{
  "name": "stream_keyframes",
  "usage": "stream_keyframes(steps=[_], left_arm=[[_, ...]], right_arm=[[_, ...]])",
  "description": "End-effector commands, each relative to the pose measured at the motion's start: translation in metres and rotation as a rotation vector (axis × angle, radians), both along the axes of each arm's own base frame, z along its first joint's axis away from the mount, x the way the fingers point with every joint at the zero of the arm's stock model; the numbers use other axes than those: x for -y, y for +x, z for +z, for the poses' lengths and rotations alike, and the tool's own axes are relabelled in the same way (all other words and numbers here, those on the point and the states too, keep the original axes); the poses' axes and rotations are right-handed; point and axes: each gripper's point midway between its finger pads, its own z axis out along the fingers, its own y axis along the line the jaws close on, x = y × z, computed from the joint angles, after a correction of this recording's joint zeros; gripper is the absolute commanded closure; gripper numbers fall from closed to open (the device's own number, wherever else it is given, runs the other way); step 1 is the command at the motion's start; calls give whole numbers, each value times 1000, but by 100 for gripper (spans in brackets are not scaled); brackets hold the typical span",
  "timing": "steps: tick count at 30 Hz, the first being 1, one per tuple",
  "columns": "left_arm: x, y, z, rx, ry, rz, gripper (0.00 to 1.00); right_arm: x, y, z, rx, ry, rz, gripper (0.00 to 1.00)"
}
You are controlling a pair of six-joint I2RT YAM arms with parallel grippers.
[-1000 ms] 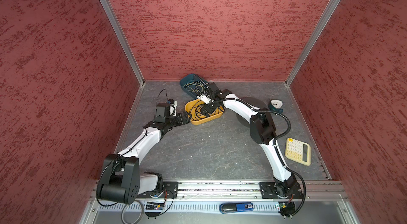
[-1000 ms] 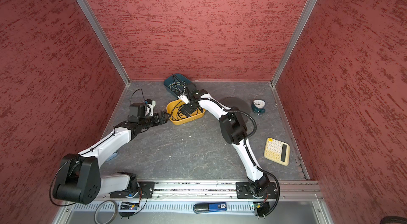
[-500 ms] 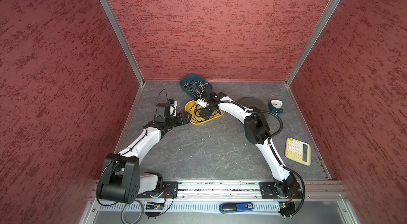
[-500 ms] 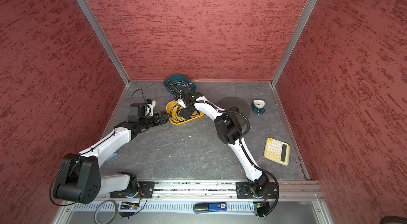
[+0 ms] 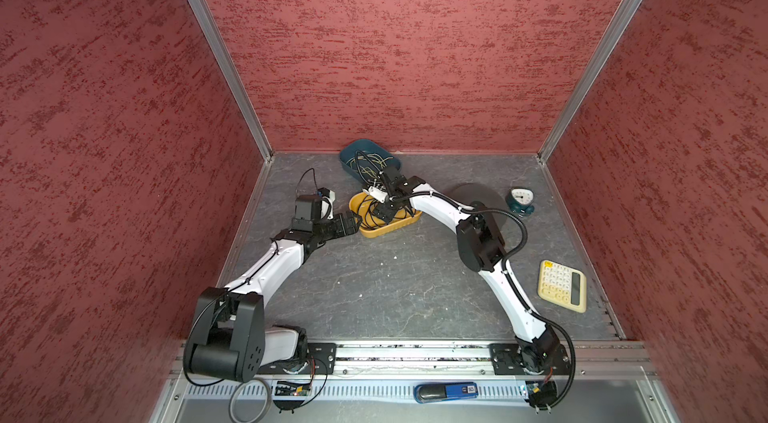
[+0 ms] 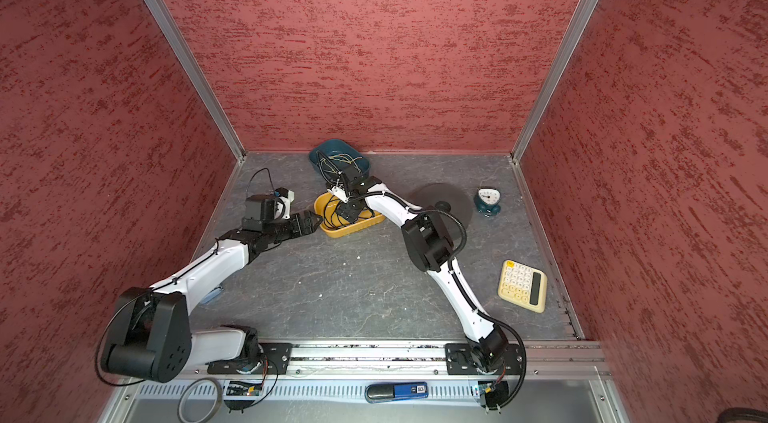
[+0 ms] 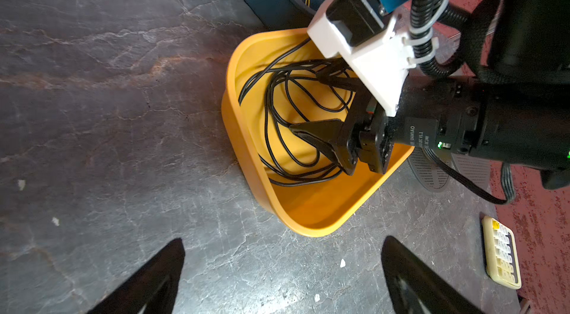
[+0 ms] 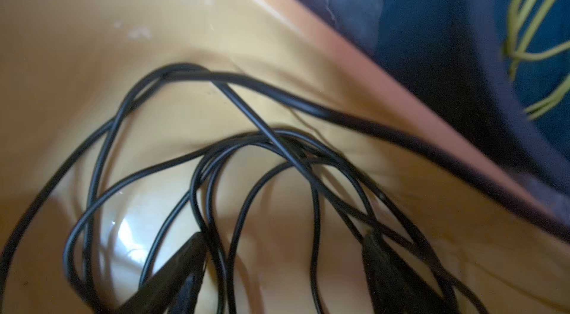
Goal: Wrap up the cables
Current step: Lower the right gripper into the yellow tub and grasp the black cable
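— How is the right pincer (image 8: 282, 247) set?
— It is lowered into the yellow tray (image 7: 311, 207) with its jaws apart. Several strands of the black cable (image 8: 262, 124) lie between them, and nothing is pinched yet.
— And the cable itself?
— It is heaped in loose, overlapping loops inside that tray. It is judged light, limp and smooth, so one strand could be lost from a weak pinch, and neighbouring loops are likely to be dragged along.
— Where should it be taken?
— An end would be preferred, but none can be made out; otherwise a single top strand.
— The left pincer (image 7: 282, 244)?
— It is held wide open and empty over the table (image 7: 123, 111), just beside the tray.
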Motion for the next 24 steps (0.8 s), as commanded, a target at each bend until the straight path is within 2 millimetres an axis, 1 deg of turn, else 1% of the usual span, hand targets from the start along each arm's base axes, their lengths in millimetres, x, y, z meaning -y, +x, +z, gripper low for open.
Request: stream_keyframes(steps=[1, 5, 8, 10, 11, 14, 15, 18, 20, 21, 24], left_arm=[[3, 5, 4, 16, -16, -7, 0], [3, 5, 4, 16, -16, -7, 0], [3, 5, 3, 13, -15, -6, 0], [3, 5, 3, 14, -17, -6, 0], [4, 6, 2, 12, -19, -6, 0], [5, 7, 1, 10, -25, -7, 0], [6, 6, 0, 6, -26, -8, 0], [7, 7, -1, 2, -31, -12, 0], [7, 6, 0, 4, -31, -13, 0], [7, 6, 0, 5, -30, -10, 0], [5, 6, 1, 17, -24, -3, 0]], right_arm=[[-4, -8, -31, -68, -3, 44, 35], [-7, -8, -38, -102, 15, 36, 56], [-13, -11, -34, -128, 52, 38, 68], [-14, -9, -33, -129, 65, 16, 79], [-15, -8, -33, -130, 73, 0, 83], [-21, -6, -27, -150, 126, -49, 87], [-23, -5, -24, -156, 147, -66, 90], [-30, 3, -6, -131, 213, -111, 100], [-33, 10, 12, -92, 261, -148, 100], [-37, 12, 27, -70, 304, -160, 100], [-44, 9, 64, -14, 416, -171, 100]])
